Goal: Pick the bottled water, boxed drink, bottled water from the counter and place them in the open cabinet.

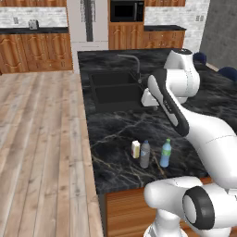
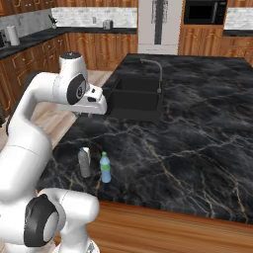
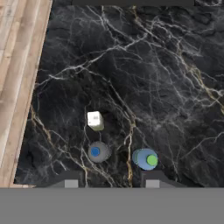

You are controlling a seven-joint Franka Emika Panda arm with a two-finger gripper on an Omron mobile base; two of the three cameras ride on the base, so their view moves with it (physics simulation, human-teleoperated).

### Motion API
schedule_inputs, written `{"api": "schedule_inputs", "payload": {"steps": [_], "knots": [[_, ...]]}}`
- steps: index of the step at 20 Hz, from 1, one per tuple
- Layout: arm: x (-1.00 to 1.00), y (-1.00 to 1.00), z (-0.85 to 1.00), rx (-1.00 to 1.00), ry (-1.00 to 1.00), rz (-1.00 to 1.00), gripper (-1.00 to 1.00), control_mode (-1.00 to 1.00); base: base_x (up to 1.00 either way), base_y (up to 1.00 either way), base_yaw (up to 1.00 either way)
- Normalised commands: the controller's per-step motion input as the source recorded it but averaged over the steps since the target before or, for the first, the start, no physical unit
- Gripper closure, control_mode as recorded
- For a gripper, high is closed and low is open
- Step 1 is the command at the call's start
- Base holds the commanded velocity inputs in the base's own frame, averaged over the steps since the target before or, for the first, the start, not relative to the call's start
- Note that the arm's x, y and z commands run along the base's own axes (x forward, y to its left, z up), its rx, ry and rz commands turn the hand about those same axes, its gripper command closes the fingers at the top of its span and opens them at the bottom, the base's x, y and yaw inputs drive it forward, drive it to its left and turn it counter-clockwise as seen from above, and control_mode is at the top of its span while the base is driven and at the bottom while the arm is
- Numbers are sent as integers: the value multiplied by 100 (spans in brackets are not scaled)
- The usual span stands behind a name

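On the black marble tabletop (image 1: 115, 134) stand 3 drink items in a loose cluster near its front edge, all upright: 2 bottles and 1 carton. In the left base view they sit at lower center: the boxed drink (image 1: 135, 149) leftmost, the greyish bottle (image 1: 145, 154) just beside it, and the blue bottle (image 1: 165, 153) with a green cap a little to the right, apart from the grey one. In the right base view the 2 bottles stand at lower left. In the hand view, looking down from above, the carton's white top lies left of center, with the 2 bottle caps below it near the bottom. No writing or brand can be read on any of them; the carton's top carries a faint mark too small to read.

2 sink basins (image 1: 113, 90) and 1 curved faucet (image 1: 134, 62) sit toward the top of the frame.

The pincer (image 3: 111, 183) hangs high above the items, its tips standing apart with nothing between them.
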Motion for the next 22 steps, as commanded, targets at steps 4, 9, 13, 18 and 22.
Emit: {"api": "schedule_inputs", "payload": {"steps": [4,9,13,18,22], "knots": [[-23,-17,-24,0,-4,0,-100,-100,0,0,0],[-42,-77,-20,0,-10,3,-100,-100,0,0,0],[-40,-49,-2,1,-13,7,-100,-100,0,0,0],[-9,-34,-4,14,-16,11,-100,-100,0,0,0],[10,-4,0,18,-21,21,-100,-100,0,0,0]]}}
